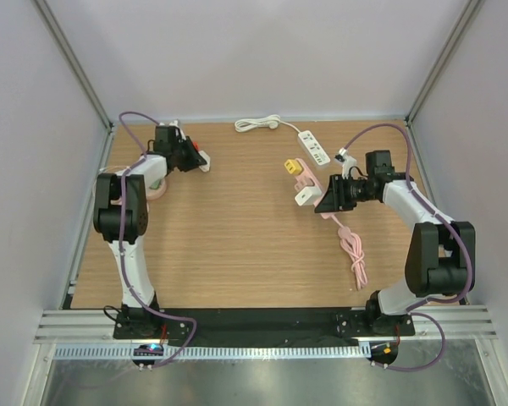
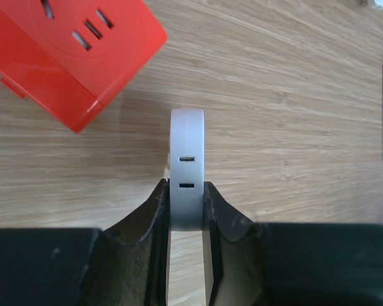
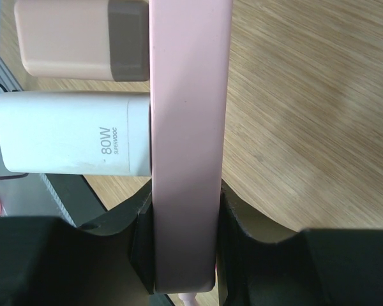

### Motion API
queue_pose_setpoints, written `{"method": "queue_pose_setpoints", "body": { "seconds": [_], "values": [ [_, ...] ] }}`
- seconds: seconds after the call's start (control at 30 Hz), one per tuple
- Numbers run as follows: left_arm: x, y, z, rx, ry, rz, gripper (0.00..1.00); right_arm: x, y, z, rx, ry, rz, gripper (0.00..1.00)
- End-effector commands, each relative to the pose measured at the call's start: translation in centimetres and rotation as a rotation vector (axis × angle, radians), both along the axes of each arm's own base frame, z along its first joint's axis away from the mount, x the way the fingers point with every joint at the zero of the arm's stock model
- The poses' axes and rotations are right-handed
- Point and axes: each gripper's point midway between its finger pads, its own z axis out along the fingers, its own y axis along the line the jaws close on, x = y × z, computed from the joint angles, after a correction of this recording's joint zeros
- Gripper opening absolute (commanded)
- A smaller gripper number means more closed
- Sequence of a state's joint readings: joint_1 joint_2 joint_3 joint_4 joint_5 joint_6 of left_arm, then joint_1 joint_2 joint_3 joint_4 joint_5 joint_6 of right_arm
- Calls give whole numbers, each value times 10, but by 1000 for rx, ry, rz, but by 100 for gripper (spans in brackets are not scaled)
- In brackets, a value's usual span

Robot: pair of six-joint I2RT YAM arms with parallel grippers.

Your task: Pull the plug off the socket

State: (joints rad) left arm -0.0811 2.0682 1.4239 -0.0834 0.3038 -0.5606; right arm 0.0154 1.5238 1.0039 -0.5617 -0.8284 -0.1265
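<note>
My left gripper (image 2: 187,205) is shut on a narrow white plug (image 2: 187,159) with two small slots, held just above the wood. It stands apart from the red socket cube (image 2: 64,51) at the upper left. In the top view this gripper (image 1: 195,159) is at the far left by the red cube (image 1: 201,155). My right gripper (image 3: 185,255) is shut on a pink power strip (image 3: 188,115). A white 80W charger (image 3: 70,134) and a beige plug (image 3: 76,38) sit in its left face. In the top view the right gripper (image 1: 328,199) is right of centre.
A white power strip (image 1: 313,148) with its coiled white cable (image 1: 256,124) lies at the back. The pink strip's cable (image 1: 353,254) trails toward the front right. A pink round object (image 1: 157,188) lies under the left arm. Grey walls close in the table.
</note>
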Motion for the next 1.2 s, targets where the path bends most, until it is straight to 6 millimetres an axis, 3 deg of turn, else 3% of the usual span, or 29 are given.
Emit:
{"method": "queue_pose_setpoints", "body": {
  "seconds": [0.0,0.13,0.17,0.27,0.4,0.53,0.6,0.83,0.87,0.93,1.0,1.17],
  "values": [
    [8,10,1,33,-1,-6,13,14,-3,26,44,-102,11,1],
    [10,17,-3,86,13,2,32,14,-4,27,45,-105,10,1],
    [9,19,-4,101,13,1,42,15,-4,27,45,-105,10,1],
    [10,26,-2,136,13,11,54,14,-4,28,46,-104,10,1],
    [7,32,4,175,12,9,62,14,-6,29,43,-109,7,1],
    [4,36,26,212,-25,-7,71,13,-6,30,45,-113,15,1],
    [0,40,46,238,-63,-4,75,11,-5,30,52,-113,27,1],
    [-34,25,110,119,-211,-4,91,1,1,33,86,-124,99,1],
    [-50,20,114,88,-220,-19,94,1,1,33,87,-122,103,1],
    [-59,14,125,29,-253,-14,96,0,1,32,86,-119,113,1],
    [-82,0,134,-22,-274,-57,99,-3,2,31,83,-123,130,1],
    [-130,-35,153,-99,-313,-138,99,-7,6,29,62,-144,158,1]
  ]
}}
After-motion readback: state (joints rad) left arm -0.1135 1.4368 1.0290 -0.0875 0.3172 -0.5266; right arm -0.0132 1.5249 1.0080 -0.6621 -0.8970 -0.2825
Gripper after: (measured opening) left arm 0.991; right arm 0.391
